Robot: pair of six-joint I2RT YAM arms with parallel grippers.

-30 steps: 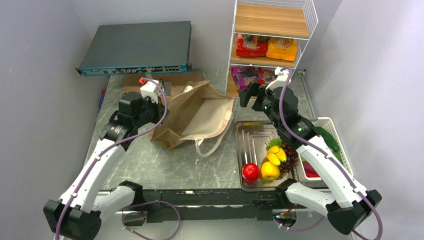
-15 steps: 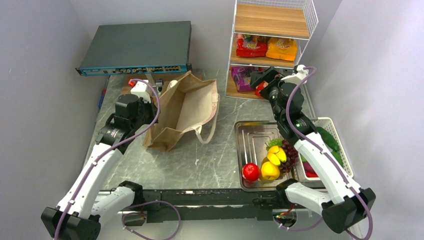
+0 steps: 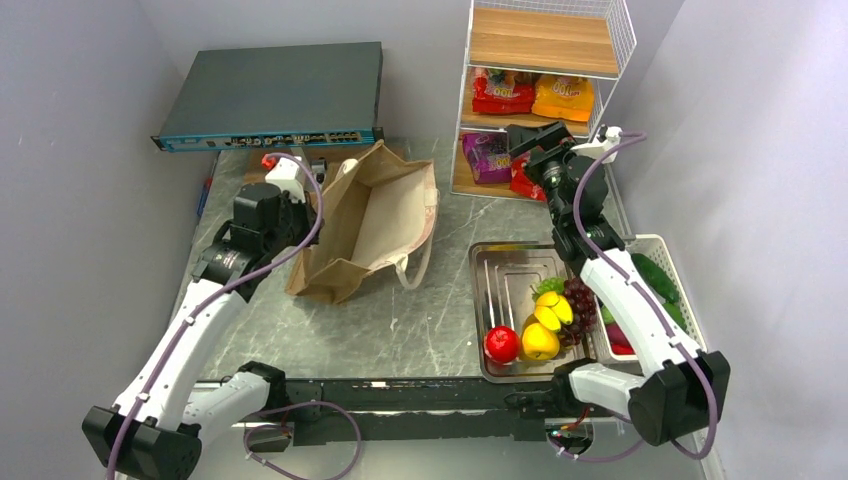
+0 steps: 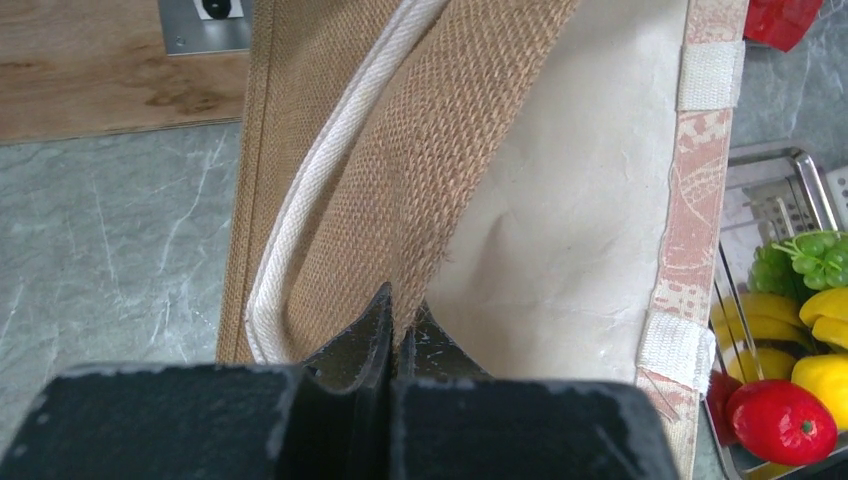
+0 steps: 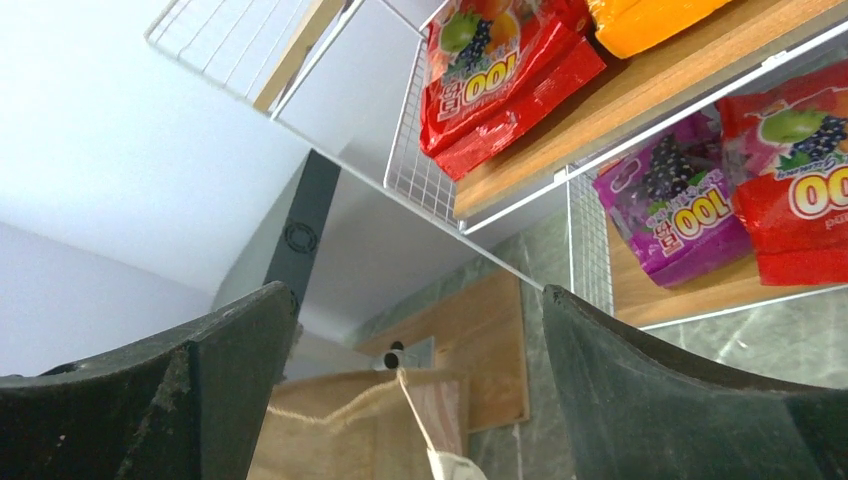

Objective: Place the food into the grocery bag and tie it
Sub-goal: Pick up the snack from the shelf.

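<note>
Grey marble-look table (image 3: 400, 320), pale walls round it. Grocery bag (image 3: 370, 225) sits mid-table, just left of the metal tray (image 3: 505, 280), propped up w/ mouth gaping & pale lining showing. Its cream handle (image 3: 420, 262) droops off the near rim toward the table.

Left gripper (image 3: 312, 208) is clenched on the bag's left rim. Wrist view shows both fingers (image 4: 375, 330) pinched tight on the woven brown edge, lining just right of them.

Right gripper (image 3: 530, 135) is up at the wire rack (image 3: 540, 40), fingers spread wide, nothing btw them. It's well above the lower shelf, nr the purple pkt (image 3: 485, 155) & the lower red pkt (image 3: 522, 180), which is partly hidden behind it. Can't tell if it touches either. Upper shelf has the upper red pkt (image 3: 502, 92) & orange pkt (image 3: 563, 98) side by side.

Rest of the food: red apple (image 3: 501, 344), yellow fruit (image 3: 540, 342) & dark grapes (image 3: 582, 308) are bunched across the tray's near half. White basket (image 3: 655, 240) sits just right of the tray w/ a green cucumber (image 3: 655, 275) in it. Dark flat box (image 3: 275, 95) sits at back left by the wall.
</note>
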